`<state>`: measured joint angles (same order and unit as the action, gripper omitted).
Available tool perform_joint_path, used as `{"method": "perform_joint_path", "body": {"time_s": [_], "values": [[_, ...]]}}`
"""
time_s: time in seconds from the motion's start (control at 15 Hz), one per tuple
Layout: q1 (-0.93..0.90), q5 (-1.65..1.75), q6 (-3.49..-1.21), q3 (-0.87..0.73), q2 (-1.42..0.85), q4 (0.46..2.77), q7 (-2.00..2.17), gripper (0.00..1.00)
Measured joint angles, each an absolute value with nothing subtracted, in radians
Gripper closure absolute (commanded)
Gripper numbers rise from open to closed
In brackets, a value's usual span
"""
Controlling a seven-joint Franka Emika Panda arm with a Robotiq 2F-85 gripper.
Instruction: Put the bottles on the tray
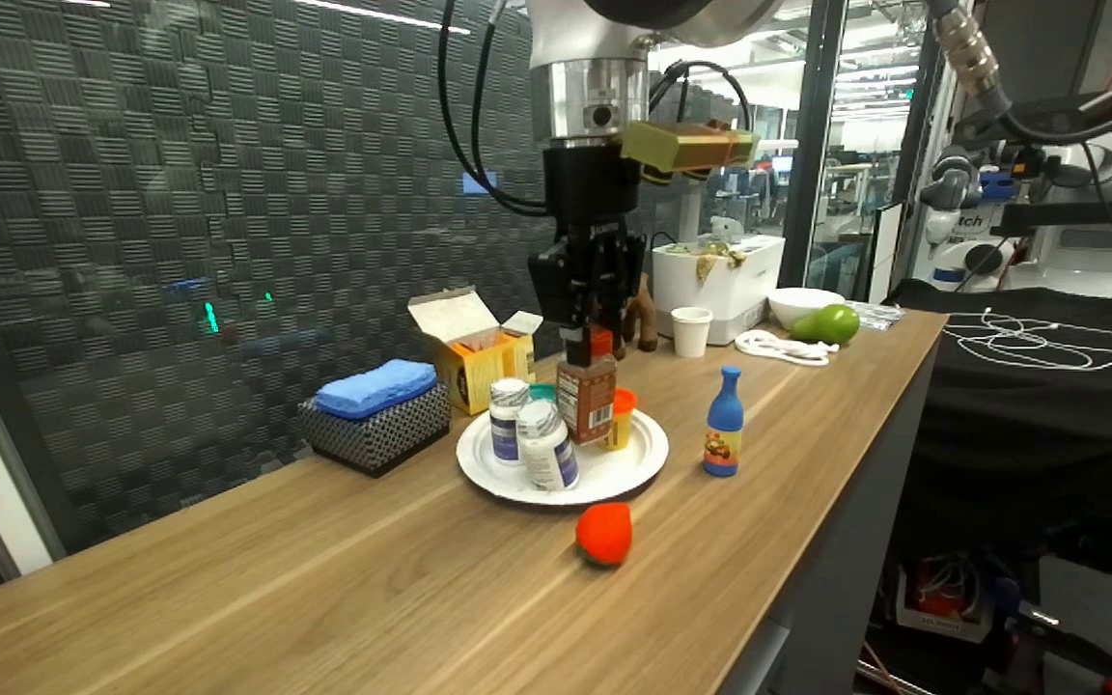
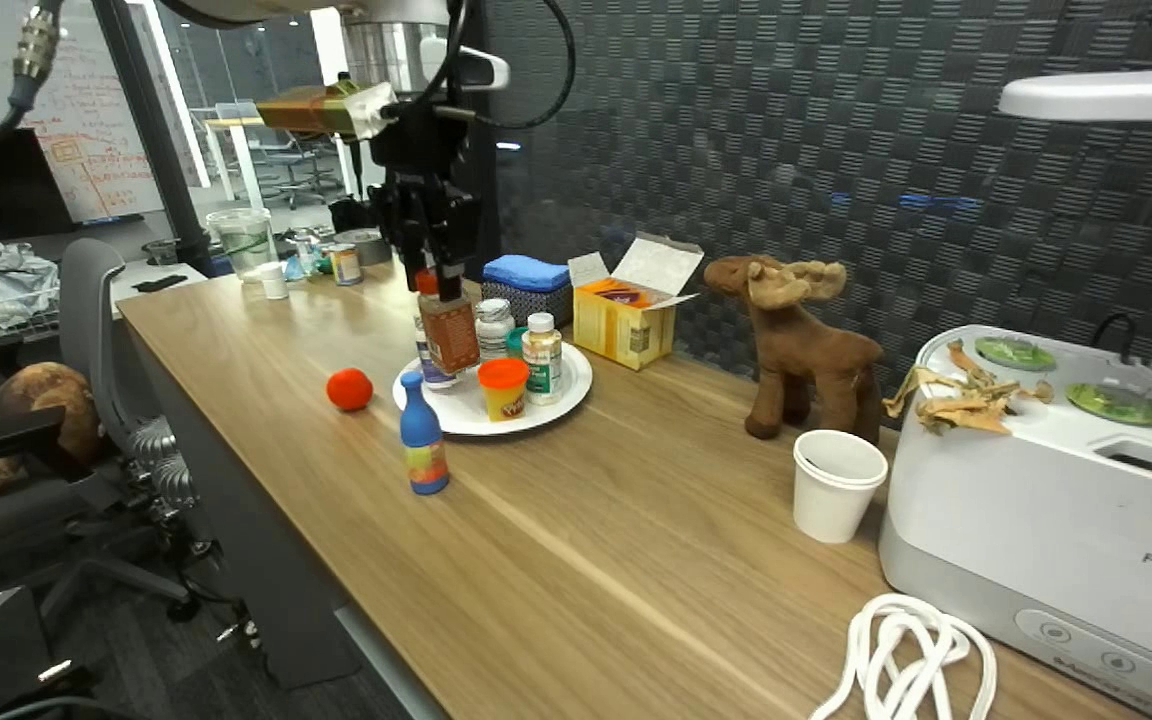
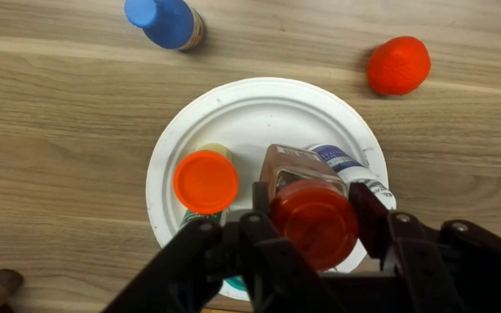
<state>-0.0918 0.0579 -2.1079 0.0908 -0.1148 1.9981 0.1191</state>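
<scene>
My gripper (image 1: 578, 349) is shut around the red cap of a brown-labelled bottle (image 1: 587, 398), slightly tilted over the tray (image 3: 250, 117), a round white plate. Whether its base touches the plate I cannot tell. Two white bottles with purple labels (image 1: 548, 454) (image 1: 506, 425) stand on the tray. A white-capped bottle with a green label (image 2: 543, 360) and a yellow jar with an orange lid (image 2: 504, 390) share it. Only part of a teal-lidded jar (image 1: 542, 392) shows behind them. Off the tray, a blue bottle (image 1: 724, 425) stands upright on the table.
A red strawberry-like object (image 1: 604, 533) lies near the tray. Behind it are a dark box with a blue cloth (image 1: 377, 388) and an open yellow box (image 2: 626, 322). Farther along stand a plush moose (image 2: 801, 345), paper cups (image 2: 838, 485) and a white appliance (image 2: 1056, 500).
</scene>
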Motion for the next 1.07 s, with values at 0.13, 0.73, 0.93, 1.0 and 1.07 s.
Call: {"method": "perform_joint_path", "body": {"time_s": [0.13, 0.73, 0.93, 1.0, 1.07], "values": [[-0.092, 0.054, -2.108, 0.091, -0.129, 1.998, 0.097, 0.76], [-0.085, 0.051, -2.105, 0.089, -0.160, 1.997, 0.041, 0.76], [-0.077, 0.035, -2.105, 0.087, -0.173, 1.991, 0.010, 0.76], [-0.074, 0.029, -2.105, 0.086, -0.178, 1.987, -0.002, 0.76], [-0.072, 0.026, -2.105, 0.086, -0.184, 1.982, -0.011, 0.76]]}}
